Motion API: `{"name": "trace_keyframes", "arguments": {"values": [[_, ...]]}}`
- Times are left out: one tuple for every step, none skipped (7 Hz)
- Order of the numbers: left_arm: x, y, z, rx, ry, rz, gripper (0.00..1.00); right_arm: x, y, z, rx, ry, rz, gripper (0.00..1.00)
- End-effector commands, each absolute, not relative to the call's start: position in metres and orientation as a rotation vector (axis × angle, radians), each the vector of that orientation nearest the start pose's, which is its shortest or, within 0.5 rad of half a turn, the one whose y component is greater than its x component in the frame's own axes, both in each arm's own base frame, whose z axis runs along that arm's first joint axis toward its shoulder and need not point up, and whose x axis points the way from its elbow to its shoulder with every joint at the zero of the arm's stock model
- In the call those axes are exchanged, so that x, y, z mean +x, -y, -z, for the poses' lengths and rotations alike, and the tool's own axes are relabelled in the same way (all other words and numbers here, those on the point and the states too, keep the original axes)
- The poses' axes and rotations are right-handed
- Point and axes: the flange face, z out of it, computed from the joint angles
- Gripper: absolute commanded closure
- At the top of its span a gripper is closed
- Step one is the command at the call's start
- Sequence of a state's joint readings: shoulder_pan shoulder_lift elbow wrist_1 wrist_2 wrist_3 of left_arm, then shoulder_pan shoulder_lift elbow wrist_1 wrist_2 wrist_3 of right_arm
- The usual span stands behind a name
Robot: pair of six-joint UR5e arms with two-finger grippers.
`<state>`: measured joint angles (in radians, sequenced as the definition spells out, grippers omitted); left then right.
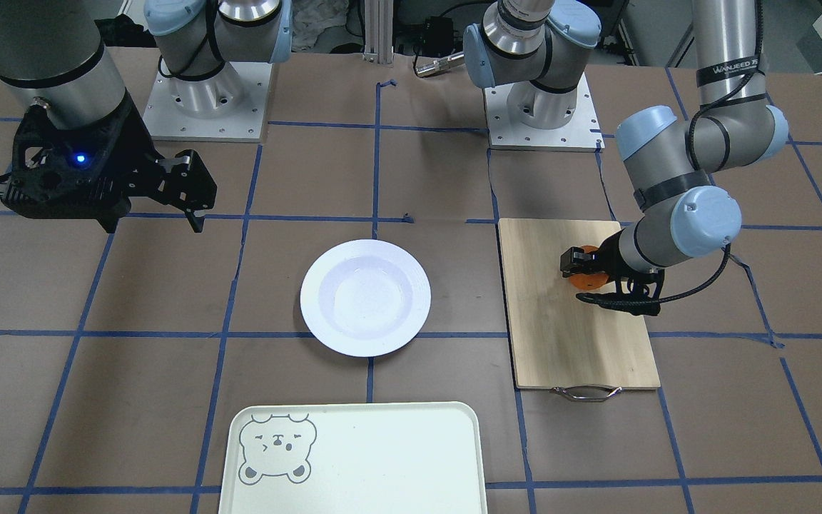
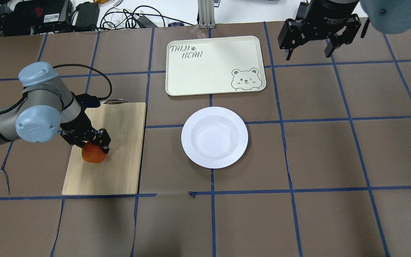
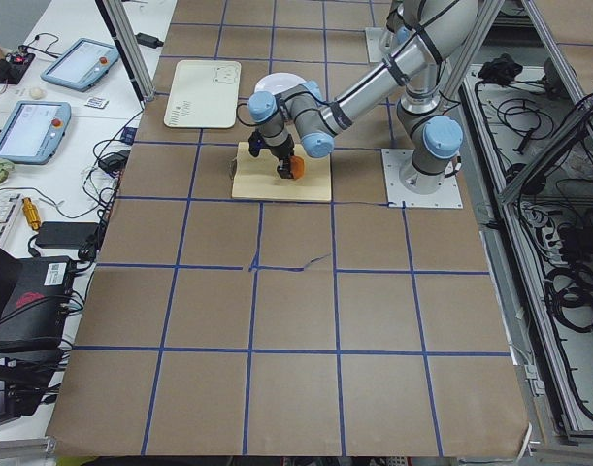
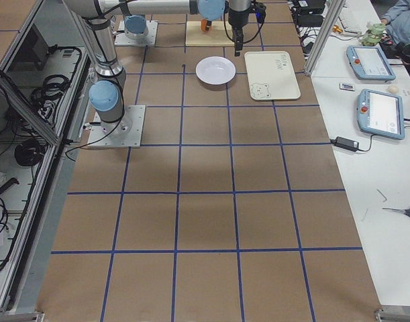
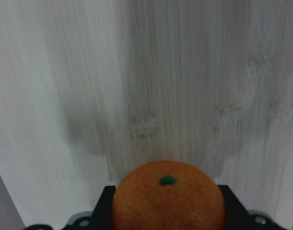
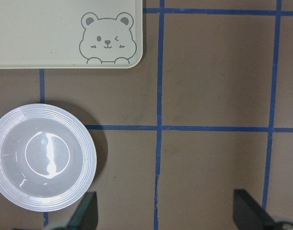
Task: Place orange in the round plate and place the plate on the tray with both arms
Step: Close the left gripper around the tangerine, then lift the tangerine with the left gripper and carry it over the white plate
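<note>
The orange [image 2: 94,154] sits low over the wooden cutting board [image 2: 120,142], held between the fingers of my left gripper [image 2: 91,144], which is shut on it. In the left wrist view the orange [image 5: 168,191] fills the bottom centre with a black pad touching each side. The white round plate [image 2: 191,137] lies bare at the table's middle, and the cream tray [image 2: 209,67] with its bear drawing lies just beyond it. My right gripper [image 2: 309,55] hangs open, high over the table to the right of the tray, with nothing in it. Its wrist view looks down on the plate [image 6: 2,163] and the tray [image 6: 41,33].
The cutting board [image 1: 568,335] has a metal handle [image 1: 586,392] on its end toward the tray's side of the table. Blue tape lines grid the brown table. Cables and electronics [image 2: 30,16] lie past the far edge.
</note>
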<state>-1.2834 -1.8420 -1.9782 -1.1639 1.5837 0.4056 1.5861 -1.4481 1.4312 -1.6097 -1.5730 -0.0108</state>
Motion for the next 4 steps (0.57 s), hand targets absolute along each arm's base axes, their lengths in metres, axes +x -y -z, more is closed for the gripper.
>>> {"name": "trace_keyframes", "arguments": {"values": [[0.014, 0.550, -0.257, 0.021, -3.195, -0.317, 1.00, 0.142, 0.547, -0.497, -0.041, -3.142, 0.087, 0.00], [0.000, 0.567, -0.288, -0.029, -3.233, -0.289, 1.00, 0.142, 0.547, -0.497, -0.041, -3.142, 0.087, 0.00], [-0.032, 0.579, -0.308, -0.084, -3.221, -0.230, 1.00, 0.141, 0.547, -0.497, -0.041, -3.143, 0.087, 0.00], [-0.072, 0.581, -0.313, -0.137, -3.228, -0.197, 1.00, 0.141, 0.547, -0.496, -0.041, -3.143, 0.084, 0.00]]}}
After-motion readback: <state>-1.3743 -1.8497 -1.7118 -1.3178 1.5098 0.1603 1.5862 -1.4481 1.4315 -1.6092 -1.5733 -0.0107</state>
